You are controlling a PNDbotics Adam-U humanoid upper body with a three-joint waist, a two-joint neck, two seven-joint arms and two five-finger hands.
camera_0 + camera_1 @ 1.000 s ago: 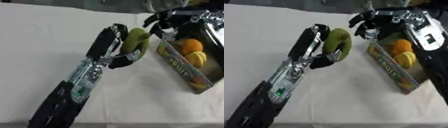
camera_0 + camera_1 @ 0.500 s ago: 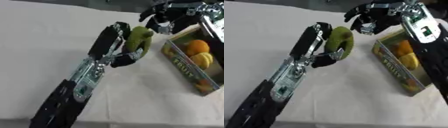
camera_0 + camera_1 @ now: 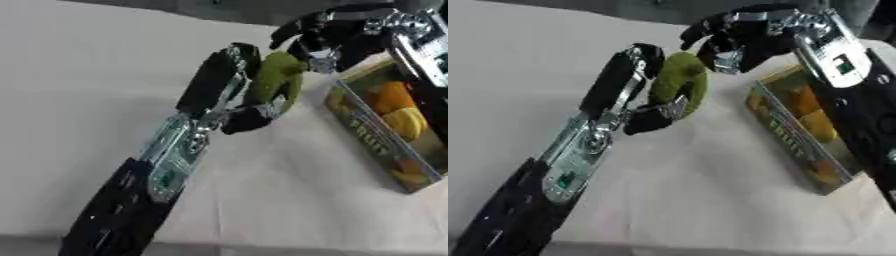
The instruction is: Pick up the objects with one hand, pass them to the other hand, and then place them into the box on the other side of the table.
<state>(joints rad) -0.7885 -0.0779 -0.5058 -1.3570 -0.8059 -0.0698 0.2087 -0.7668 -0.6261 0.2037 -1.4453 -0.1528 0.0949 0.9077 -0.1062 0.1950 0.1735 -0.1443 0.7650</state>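
Observation:
My left hand (image 3: 229, 85) holds a green, pear-like fruit (image 3: 273, 81) above the white table, fingers behind it and thumb curled under its front. From the upper right my right hand (image 3: 737, 37) reaches in with fingers spread and bent just over the top of the fruit; whether it touches is unclear. The box (image 3: 378, 145) stands to the right of both hands, with an orange fruit (image 3: 391, 96) and a yellow fruit (image 3: 407, 121) inside it.
A white cloth covers the table (image 3: 79, 90). The box's printed side wall faces the left arm. A dark strip runs along the table's far edge.
The right hand has moved left toward the top of the green fruit. The left hand has kept the fruit at the same height. The whole picture has shifted too.

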